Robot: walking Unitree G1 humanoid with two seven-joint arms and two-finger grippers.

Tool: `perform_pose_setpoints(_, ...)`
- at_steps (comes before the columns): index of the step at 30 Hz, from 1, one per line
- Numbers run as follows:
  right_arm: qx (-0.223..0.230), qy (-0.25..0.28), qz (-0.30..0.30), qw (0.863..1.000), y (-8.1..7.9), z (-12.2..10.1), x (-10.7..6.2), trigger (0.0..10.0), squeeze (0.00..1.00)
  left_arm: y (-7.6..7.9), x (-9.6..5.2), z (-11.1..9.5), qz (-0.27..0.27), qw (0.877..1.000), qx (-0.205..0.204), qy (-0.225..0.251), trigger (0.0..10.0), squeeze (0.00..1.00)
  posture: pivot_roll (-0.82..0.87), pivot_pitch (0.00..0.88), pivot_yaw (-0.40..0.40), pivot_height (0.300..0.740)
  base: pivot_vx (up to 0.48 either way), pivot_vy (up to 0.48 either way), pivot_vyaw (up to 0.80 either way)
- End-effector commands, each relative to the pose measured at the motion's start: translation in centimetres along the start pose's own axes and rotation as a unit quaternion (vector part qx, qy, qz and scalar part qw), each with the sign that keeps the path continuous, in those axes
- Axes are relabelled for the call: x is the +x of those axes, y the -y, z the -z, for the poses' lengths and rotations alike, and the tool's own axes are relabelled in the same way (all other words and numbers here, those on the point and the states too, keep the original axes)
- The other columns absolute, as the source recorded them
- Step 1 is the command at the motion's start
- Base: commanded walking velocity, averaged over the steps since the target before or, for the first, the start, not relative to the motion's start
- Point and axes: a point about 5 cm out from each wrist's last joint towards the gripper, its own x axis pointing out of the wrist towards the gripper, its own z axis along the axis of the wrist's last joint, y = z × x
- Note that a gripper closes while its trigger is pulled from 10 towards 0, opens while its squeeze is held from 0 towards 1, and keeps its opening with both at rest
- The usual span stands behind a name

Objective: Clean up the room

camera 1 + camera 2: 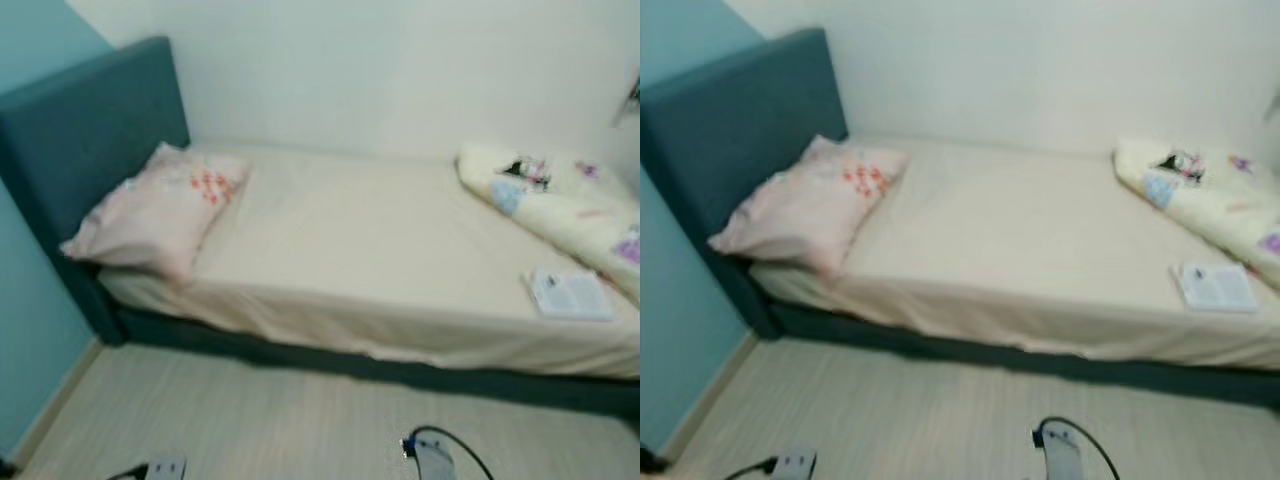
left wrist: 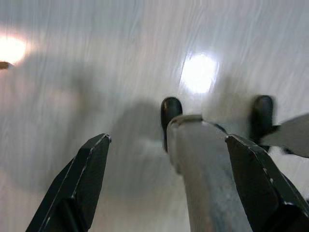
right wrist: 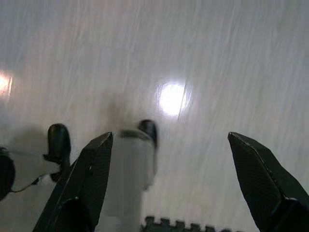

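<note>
While both claws, left (image 2: pixel 166 183) and right (image 3: pixel 169 186), are held wide over the floor (image 1: pixel 270 420), a book (image 1: pixel 572 294) is seen on the bed (image 1: pixel 370 250).

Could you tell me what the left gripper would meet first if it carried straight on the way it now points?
Most likely the pale wooden floor. The left gripper hangs open, pointing down at it, though the robot's own silver leg crosses between the fingers; depth there is unclear.

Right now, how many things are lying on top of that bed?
3: a pillow by the headboard, a rumpled blanket at the far end, and an open book near the front edge beside it.
</note>
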Motion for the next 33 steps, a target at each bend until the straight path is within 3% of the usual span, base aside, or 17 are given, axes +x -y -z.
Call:
perform_pose_setpoints(1,0.006,-0.006,0.009,1.000,0.5,0.2,0.0,10.0,0.00,0.0,0.0,0.2,0.001,1.000,-0.002,-0.004,10.0,0.00,-0.07,0.000,-0.009,0.740,0.000,-0.480,0.00)
perform_pose_setpoints(5,0.006,-0.006,0.011,1.000,1.0,0.3,-0.1,10.0,0.00,-0.1,0.0,0.1,0.001,1.000,-0.001,-0.003,10.0,0.00,-0.07,0.000,-0.009,0.740,0.000,-0.480,0.00)
perform_pose_setpoints(18,0.012,-0.016,0.033,0.999,5.0,2.0,-1.0,10.0,0.00,0.0,0.0,-0.4,0.005,1.000,0.007,0.002,10.0,0.00,-0.08,0.000,-0.009,0.740,0.000,-0.480,0.00)
perform_pose_setpoints(25,0.014,-0.011,0.031,0.999,4.6,1.4,-0.8,10.0,0.00,0.2,0.1,-1.2,0.008,1.000,0.000,0.014,10.0,0.00,-0.07,0.000,-0.004,0.740,0.000,-0.480,0.00)
perform_pose_setpoints(27,0.013,-0.008,0.026,1.000,3.3,0.9,-0.5,10.0,0.00,0.5,0.2,-1.9,0.012,1.000,-0.005,0.024,10.0,0.00,-0.08,0.000,-0.003,0.740,0.000,-0.480,0.00)
perform_pose_setpoints(33,0.014,-0.007,0.019,1.000,2.0,0.6,-0.2,10.0,0.00,0.8,0.3,-2.6,0.016,0.999,-0.006,0.033,10.0,0.00,-0.08,0.000,-0.002,0.740,0.000,-0.480,0.00)
